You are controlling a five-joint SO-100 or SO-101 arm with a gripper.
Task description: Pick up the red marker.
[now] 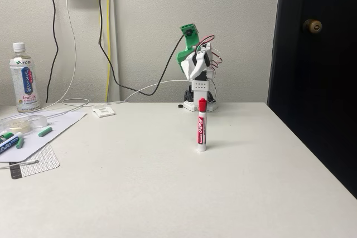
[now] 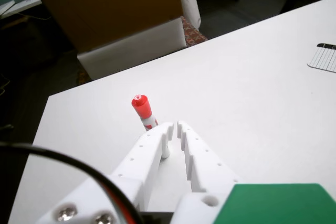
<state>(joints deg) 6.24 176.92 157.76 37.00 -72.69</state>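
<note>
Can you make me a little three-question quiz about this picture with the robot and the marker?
1. True or false: the red marker lies flat on the table.
2. In the fixed view, the bottle stands: A) on the left, B) on the right, C) in the middle.
3. What colour is the marker's cap?

Key: 1 false, it stands upright. 2 A. 3 red.
</note>
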